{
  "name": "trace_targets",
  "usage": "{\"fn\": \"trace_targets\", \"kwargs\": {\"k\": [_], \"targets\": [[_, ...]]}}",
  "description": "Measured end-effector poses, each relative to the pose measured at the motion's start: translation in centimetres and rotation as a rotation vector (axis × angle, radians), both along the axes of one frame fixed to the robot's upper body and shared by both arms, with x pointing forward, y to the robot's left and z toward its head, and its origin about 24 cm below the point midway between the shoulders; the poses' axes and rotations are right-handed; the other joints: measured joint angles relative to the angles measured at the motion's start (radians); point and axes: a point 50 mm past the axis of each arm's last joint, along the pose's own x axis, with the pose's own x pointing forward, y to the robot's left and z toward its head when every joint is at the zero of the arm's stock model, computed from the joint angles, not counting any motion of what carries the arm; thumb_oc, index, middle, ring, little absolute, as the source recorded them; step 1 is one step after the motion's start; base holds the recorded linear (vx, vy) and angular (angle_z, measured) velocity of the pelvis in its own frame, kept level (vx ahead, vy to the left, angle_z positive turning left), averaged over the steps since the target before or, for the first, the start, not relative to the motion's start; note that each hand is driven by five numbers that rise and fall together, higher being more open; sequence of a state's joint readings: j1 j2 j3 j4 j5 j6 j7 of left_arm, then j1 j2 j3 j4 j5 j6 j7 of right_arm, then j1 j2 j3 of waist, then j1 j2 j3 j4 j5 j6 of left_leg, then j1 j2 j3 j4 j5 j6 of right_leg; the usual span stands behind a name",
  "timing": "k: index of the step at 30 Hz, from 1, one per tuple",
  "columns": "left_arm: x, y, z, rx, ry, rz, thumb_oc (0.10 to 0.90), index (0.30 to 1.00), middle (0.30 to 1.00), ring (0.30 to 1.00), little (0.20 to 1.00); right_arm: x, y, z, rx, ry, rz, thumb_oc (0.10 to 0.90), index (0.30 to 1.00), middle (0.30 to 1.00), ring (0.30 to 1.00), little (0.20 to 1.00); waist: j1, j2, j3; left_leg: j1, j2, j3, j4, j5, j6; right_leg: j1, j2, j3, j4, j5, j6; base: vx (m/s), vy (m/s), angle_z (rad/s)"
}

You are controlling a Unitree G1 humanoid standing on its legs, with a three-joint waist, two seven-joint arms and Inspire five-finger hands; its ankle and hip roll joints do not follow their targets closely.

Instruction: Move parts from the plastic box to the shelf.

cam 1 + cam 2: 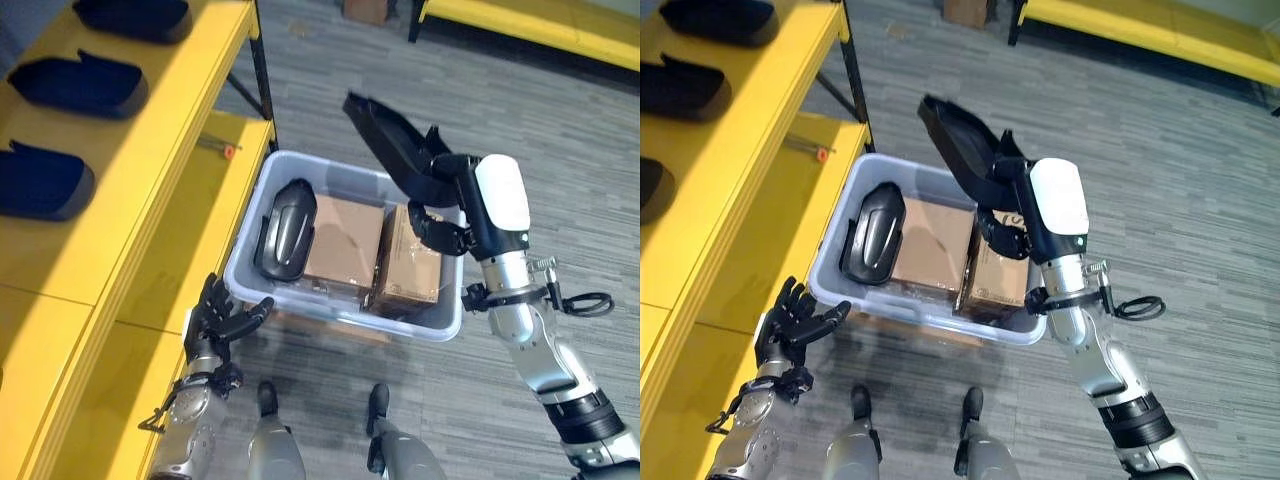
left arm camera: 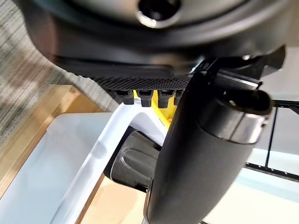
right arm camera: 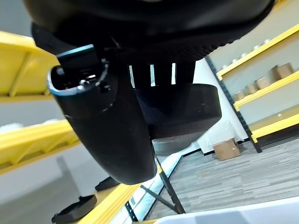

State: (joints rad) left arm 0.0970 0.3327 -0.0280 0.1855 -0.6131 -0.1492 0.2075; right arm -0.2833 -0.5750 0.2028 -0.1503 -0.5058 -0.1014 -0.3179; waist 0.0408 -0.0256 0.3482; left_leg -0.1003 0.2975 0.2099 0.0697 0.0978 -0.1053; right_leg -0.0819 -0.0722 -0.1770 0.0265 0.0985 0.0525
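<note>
While the right robot hand [image 1: 440,195] grips a black part [image 1: 385,135] raised above the plastic box [image 1: 440,322], another part [image 1: 285,230] lies inside; the left robot hand [image 1: 218,318], fingers spread, hovers beside the box near the yellow shelf [image 1: 150,120].

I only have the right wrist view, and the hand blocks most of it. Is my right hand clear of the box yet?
Observer: The right hand grips the held part, raised over the box near its far side.
Operator: Anything left inside?
Observer: A second part sits beside two cartons.
Operator: Where is my left hand?
Observer: The left hand is open beside the box's near corner, on the shelf side.
Operator: Anything on the shelf?
Observer: Three shelved parts lie in a row on the shelf.
</note>
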Motion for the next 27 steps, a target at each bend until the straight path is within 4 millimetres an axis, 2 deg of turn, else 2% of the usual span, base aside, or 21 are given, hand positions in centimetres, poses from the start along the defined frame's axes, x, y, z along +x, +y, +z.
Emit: {"fn": "trace_targets", "kwargs": {"k": [2, 5, 7, 8, 9, 10, 11, 12, 13, 16, 17, 18, 19, 20, 21, 22, 23, 24, 25, 26, 27], "targets": [[-0.8, -0.2, -0.8, -0.016, 0.032, 0.009, 0.900, 1.000, 1.000, 1.000, 1.000, 0.0, 0.0, -0.1, -0.009, 0.013, 0.008, 0.400, 0.300, 0.300, 0.300, 0.300, -0.004, 0.014, -0.007, 0.014, 0.025, -0.017, 0.010, 0.004, -0.002, -0.005, 0.030, -0.012, 0.063, -0.038, -0.013, -0.13, -0.248, 0.05], [-1.7, -0.6, -1.7, -0.048, 0.060, 0.027, 0.900, 1.000, 1.000, 1.000, 1.000, -0.1, -0.2, -0.2, -0.019, 0.018, 0.009, 0.400, 0.300, 0.300, 0.300, 0.300, -0.004, 0.021, -0.013, 0.022, 0.059, -0.036, 0.034, -0.009, 0.003, -0.061, 0.036, -0.027, 0.251, -0.154, -0.035, -0.17, -0.280, 0.10], [-2.7, -0.5, -2.4, -0.049, 0.094, 0.031, 0.900, 1.000, 1.000, 1.000, 1.000, -0.2, 0.1, 0.1, -0.022, 0.005, 0.037, 0.400, 0.300, 0.300, 0.300, 0.300, 0.018, 0.025, -0.017, 0.016, 0.079, -0.060, 0.032, 0.024, -0.045, -0.122, 0.061, -0.024, 0.395, -0.236, -0.096, -0.22, -0.300, 0.21], [-3.3, -0.6, -3.4, -0.057, 0.150, 0.034, 0.900, 1.000, 1.000, 1.000, 1.000, -0.1, 0.2, 0.0, -0.027, 0.010, 0.042, 0.400, 0.300, 0.300, 0.300, 0.300, 0.043, 0.042, -0.016, 0.003, 0.088, -0.086, -0.006, 0.125, -0.019, -0.139, 0.071, -0.061, 0.443, -0.275, -0.119, -0.25, -0.307, 0.82], [-3.4, -0.6, -4.0, -0.060, 0.179, 0.036, 0.900, 1.000, 1.000, 1.000, 1.000, -0.1, 0.2, -0.1, -0.030, 0.012, 0.043, 0.400, 0.300, 0.300, 0.300, 0.300, 0.036, 0.041, -0.016, -0.034, 0.076, -0.067, -0.031, 0.243, 0.010, -0.146, 0.048, -0.100, 0.439, -0.281, -0.141, -0.20, -0.327, 1.15], [-3.3, -0.7, -4.4, -0.063, 0.196, 0.036, 0.900, 1.000, 1.000, 1.000, 1.000, -0.1, 0.0, 0.0, -0.031, 0.013, 0.040, 0.400, 0.300, 0.300, 0.300, 0.300, 0.038, 0.039, -0.017, -0.063, 0.070, -0.023, -0.043, 0.310, 0.029, -0.148, 0.030, -0.137, 0.422, -0.274, -0.163, -0.09, -0.161, 0.96], [-3.6, -0.6, -4.9, -0.071, 0.219, 0.044, 0.900, 1.000, 1.000, 1.000, 1.000, -0.1, 0.0, 0.0, -0.028, 0.018, 0.040, 0.400, 0.300, 0.300, 0.300, 0.300, 0.055, 0.036, -0.017, -0.074, 0.065, 0.011, -0.021, 0.286, 0.032, -0.150, 0.028, -0.142, 0.405, -0.264, -0.177, -0.04, -0.106, 0.52], [-4.1, -0.5, -5.4, -0.073, 0.255, 0.049, 0.900, 1.000, 1.000, 1.000, 1.000, -0.1, 0.0, -0.1, -0.023, 0.026, 0.045, 0.400, 0.300, 0.300, 0.300, 0.300, 0.079, 0.034, -0.017, -0.074, 0.055, 0.035, 0.023, 0.220, 0.009, -0.140, 0.022, -0.166, 0.363, -0.241, -0.205, -0.08, -0.056, 0.32], [-4.4, -0.4, -5.9, -0.075, 0.281, 0.054, 0.900, 1.000, 1.000, 1.000, 1.000, -0.2, 0.0, -0.2, -0.024, 0.032, 0.045, 0.400, 0.300, 0.300, 0.300, 0.300, 0.078, 0.033, -0.017, -0.083, 0.043, 0.039, 0.064, 0.184, -0.019, -0.117, 0.019, -0.190, 0.310, -0.217, -0.204, -0.06, -0.031, 0.48], [-4.6, -0.5, -6.0, -0.082, 0.285, 0.058, 0.900, 1.000, 1.000, 1.000, 1.000, -0.2, -0.2, -0.2, -0.036, 0.033, 0.041, 0.400, 0.300, 0.300, 0.300, 0.300, 0.052, 0.021, -0.020, -0.053, 0.033, 0.067, 0.168, 0.085, -0.038, -0.085, 0.015, -0.246, 0.179, -0.173, -0.175, -0.06, -0.023, 0.92], [-4.5, -0.7, -6.0, -0.091, 0.280, 0.058, 0.900, 1.000, 1.000, 1.000, 1.000, -0.2, -0.2, -0.2, -0.035, 0.033, 0.041, 0.400, 0.300, 0.300, 0.300, 0.300, 0.035, 0.015, -0.021, -0.022, 0.034, 0.075, 0.206, 0.057, -0.038, -0.072, 0.018, -0.250, 0.135, -0.161, -0.151, -0.02, 0.049, 0.89], [-4.2, -1.0, -5.9, -0.094, 0.274, 0.050, 0.900, 1.000, 1.000, 1.000, 1.000, -0.2, -0.2, -0.2, -0.033, 0.032, 0.039, 0.400, 0.300, 0.300, 0.300, 0.300, 0.015, 0.008, -0.020, 0.002, 0.027, 0.088, 0.223, 0.046, -0.038, -0.057, 0.018, -0.258, 0.091, -0.170, -0.096, -0.03, 0.100, 0.71], [-4.2, -1.0, -5.9, -0.095, 0.273, 0.048, 0.900, 1.000, 1.000, 1.000, 1.000, -0.2, -0.2, -0.2, -0.033, 0.032, 0.038, 0.400, 0.300, 0.300, 0.300, 0.300, 0.012, 0.009, -0.020, 0.003, 0.026, 0.089, 0.226, 0.044, -0.037, -0.055, 0.018, -0.259, 0.086, -0.175, -0.082, -0.02, 0.087, 0.66], [-3.7, -2.1, -5.4, -0.118, 0.235, 0.026, 0.900, 1.000, 1.000, 1.000, 1.000, -0.2, -0.7, 0.2, -0.052, 0.020, 0.026, 0.400, 0.300, 0.300, 0.300, 0.300, -0.002, 0.038, -0.029, 0.027, 0.065, 0.082, 0.260, -0.001, -0.063, -0.105, -0.003, -0.254, 0.240, -0.234, -0.092, 0.01, 0.130, 0.61], [-3.6, -2.2, -5.1, -0.117, 0.219, 0.019, 0.900, 1.000, 1.000, 1.000, 1.000, -0.3, -0.9, 0.2, -0.055, 0.018, 0.019, 0.400, 0.300, 0.300, 0.300, 0.300, -0.010, 0.026, -0.033, 0.048, 0.067, 0.091, 0.257, -0.022, -0.081, -0.094, -0.032, -0.297, 0.238, -0.187, -0.074, 0.02, 0.144, 0.82], [-3.1, -2.8, -5.0, -0.126, 0.210, -0.002, 0.900, 1.000, 1.000, 1.000, 1.000, -0.2, -1.2, 0.1, -0.059, 0.026, 0.004, 0.400, 0.300, 0.300, 0.300, 0.300, -0.025, 0.044, -0.040, 0.070, 0.087, 0.080, 0.241, -0.045, -0.077, -0.094, -0.013, -0.307, 0.235, -0.188, -0.103, 0.06, 0.297, 0.92], [-2.1, -3.5, -4.5, -0.131, 0.181, -0.042, 0.900, 1.000, 1.000, 1.000, 1.000, -0.4, -1.4, -0.1, -0.025, 0.024, -0.011, 0.400, 0.300, 0.300, 0.300, 0.300, -0.043, 0.049, -0.048, 0.092, 0.037, 0.128, 0.195, -0.113, -0.034, -0.095, 0.000, -0.358, 0.153, -0.169, -0.015, 0.08, 0.336, 0.79], [-1.9, -4.2, -4.4, -0.148, 0.171, -0.056, 0.900, 1.000, 1.000, 1.000, 1.000, -0.5, -1.8, 0.1, -0.026, 0.018, -0.025, 0.400, 0.300, 0.300, 0.300, 0.300, -0.042, 0.083, -0.049, 0.096, 0.028, 0.139, 0.134, -0.129, -0.013, -0.125, -0.004, -0.397, 0.214, -0.239, -0.018, 0.07, 0.279, 0.89], [-1.7, -5.0, -3.8, -0.165, 0.139, -0.078, 0.900, 1.000, 1.000, 1.000, 1.000, -0.6, -2.6, 0.3, -0.046, 0.011, -0.051, 0.400, 0.300, 0.300, 0.300, 0.300, -0.057, 0.117, -0.052, 0.106, 0.033, 0.128, 0.076, -0.146, -0.018, -0.172, -0.054, -0.339, 0.441, -0.288, -0.134, 0.05, 0.172, 0.88], [-1.3, -5.2, -3.4, -0.160, 0.111, -0.108, 0.900, 1.000, 1.000, 1.000, 1.000, -0.7, -3.6, 0.0, -0.038, 0.022, -0.092, 0.400, 0.300, 0.300, 0.300, 0.300, -0.050, 0.088, -0.050, 0.142, -0.007, 0.105, 0.032, -0.116, -0.086, -0.153, -0.109, -0.315, 0.467, -0.305, -0.140, 0.06, 0.143, 0.84], [-1.1, -5.3, -3.5, -0.162, 0.120, -0.107, 0.900, 1.000, 1.000, 1.000, 1.000, -0.7, -3.7, -0.9, -0.018, 0.062, -0.115, 0.400, 0.300, 0.300, 0.300, 0.300, -0.033, 0.079, -0.060, 0.130, -0.020, 0.086, 0.011, -0.109, -0.053, -0.151, -0.101, -0.302, 0.443, -0.299, -0.108, 0.08, 0.219, 0.55]]}}
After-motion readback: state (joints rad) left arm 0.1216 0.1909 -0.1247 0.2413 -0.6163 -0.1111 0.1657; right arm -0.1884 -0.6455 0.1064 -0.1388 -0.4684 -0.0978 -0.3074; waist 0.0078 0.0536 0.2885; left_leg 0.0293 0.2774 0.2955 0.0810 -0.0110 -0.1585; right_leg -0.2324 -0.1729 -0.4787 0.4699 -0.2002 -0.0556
